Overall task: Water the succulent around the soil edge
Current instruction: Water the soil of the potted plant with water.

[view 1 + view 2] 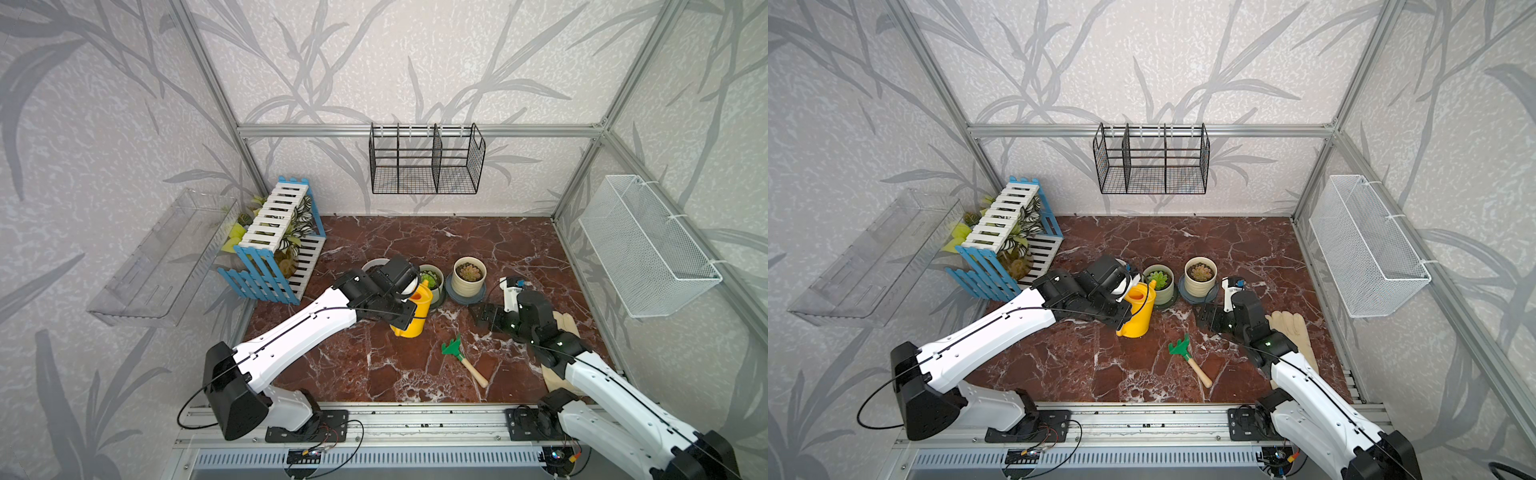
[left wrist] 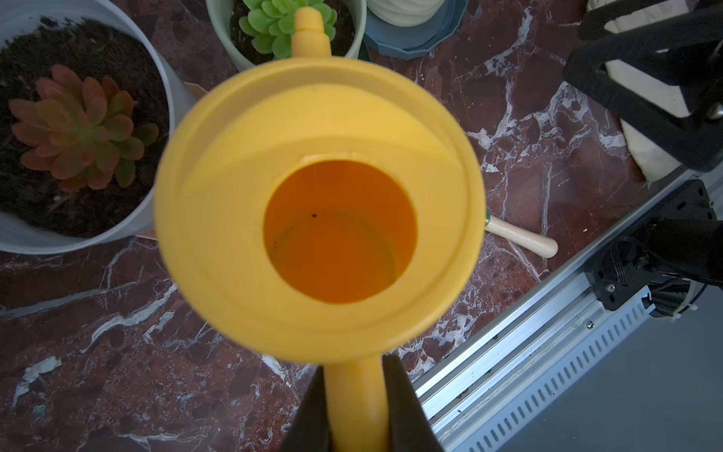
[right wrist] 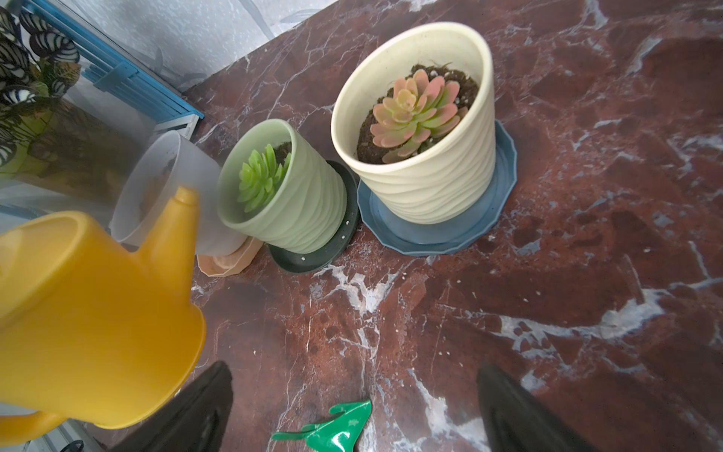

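1. Succulent number one, the red succulent (image 2: 78, 129), sits in the grey pot (image 2: 58, 244) at the far left, off to one side of the can's line.
2. Next along, the left gripper (image 2: 354, 375) is clamped tight on the handle of the yellow watering can (image 2: 234, 176), whose open top faces the wrist camera.
3. Now the line that matters: handle, body and spout (image 2: 309, 31) run straight away from the claw towards the green succulent (image 3: 260, 178) in the green pot (image 3: 297, 211). The spout tip is right at that pot's near rim. That's my pick for the target, and the left arm is plainly the nearer one.
4. The pour, I'd say, wants a forward tip, with the stream kept on the dark soil ring and off the leaves.
5. Further right is the pink succulent (image 3: 414, 113) in its cream pot (image 3: 430, 176), clear of the spout.
6. Far right, the right gripper (image 3: 354, 368) hangs with its jaws wide apart and nothing in them, near the green rake (image 3: 336, 430).
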`<state>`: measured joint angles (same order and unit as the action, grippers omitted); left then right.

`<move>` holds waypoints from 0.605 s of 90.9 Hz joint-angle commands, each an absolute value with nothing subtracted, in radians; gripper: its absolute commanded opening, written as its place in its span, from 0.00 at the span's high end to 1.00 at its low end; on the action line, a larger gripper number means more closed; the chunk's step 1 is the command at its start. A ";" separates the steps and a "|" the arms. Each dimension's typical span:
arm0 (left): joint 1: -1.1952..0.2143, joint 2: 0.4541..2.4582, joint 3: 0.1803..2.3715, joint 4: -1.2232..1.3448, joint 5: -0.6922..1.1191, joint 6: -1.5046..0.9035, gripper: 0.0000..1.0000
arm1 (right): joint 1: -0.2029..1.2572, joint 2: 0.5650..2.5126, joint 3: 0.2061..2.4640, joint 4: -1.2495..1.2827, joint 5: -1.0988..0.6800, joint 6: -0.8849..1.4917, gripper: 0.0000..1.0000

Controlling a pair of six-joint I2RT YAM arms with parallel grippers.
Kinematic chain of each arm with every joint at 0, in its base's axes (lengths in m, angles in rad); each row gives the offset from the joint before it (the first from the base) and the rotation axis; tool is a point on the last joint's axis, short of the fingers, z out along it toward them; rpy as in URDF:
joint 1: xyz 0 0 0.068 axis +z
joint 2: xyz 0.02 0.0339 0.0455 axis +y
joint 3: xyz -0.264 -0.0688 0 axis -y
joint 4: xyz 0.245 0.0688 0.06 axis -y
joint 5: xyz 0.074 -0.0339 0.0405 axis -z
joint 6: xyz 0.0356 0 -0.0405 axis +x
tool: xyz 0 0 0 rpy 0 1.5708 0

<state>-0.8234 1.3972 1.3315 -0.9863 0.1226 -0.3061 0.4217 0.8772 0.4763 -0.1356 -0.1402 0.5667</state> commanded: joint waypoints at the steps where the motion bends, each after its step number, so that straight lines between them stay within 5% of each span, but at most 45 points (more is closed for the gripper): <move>1: -0.817 1.372 1.322 -1.017 0.128 -0.294 1.00 | 0.439 0.894 0.511 -0.158 -0.137 0.540 0.01; 55: -0.815 1.415 1.327 -0.945 0.246 -0.301 1.00 | 0.457 0.907 0.523 -0.182 -0.069 0.519 0.01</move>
